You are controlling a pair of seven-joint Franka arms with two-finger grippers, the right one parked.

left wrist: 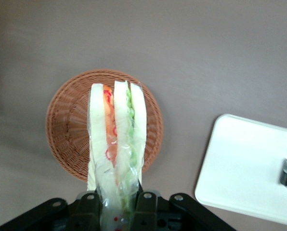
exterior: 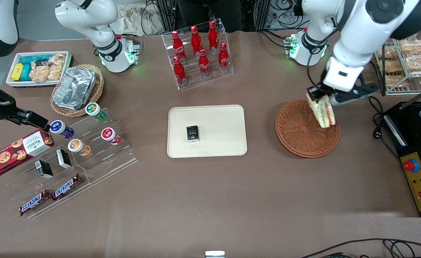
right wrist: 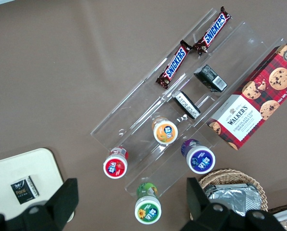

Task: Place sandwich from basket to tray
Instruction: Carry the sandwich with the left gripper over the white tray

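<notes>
Left arm's pincer (exterior: 319, 96) is clamped on the sandwich (exterior: 323, 111), dangling it point-down over the basket (exterior: 306, 129), around its 2 o'clock rim, clear of the wicker. The tray (exterior: 217, 118) on the desk (exterior: 210, 200) carries a small black packet (exterior: 192, 133).

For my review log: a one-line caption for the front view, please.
Left arm's gripper holds the sandwich lifted above the wicker basket, the cream tray waiting beside it.

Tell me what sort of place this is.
Likely a lab mock-up of a snack shop: cola bottles on a clear rack, Snickers bars displayed, while the gripper holds a sandwich above the basket.
</notes>
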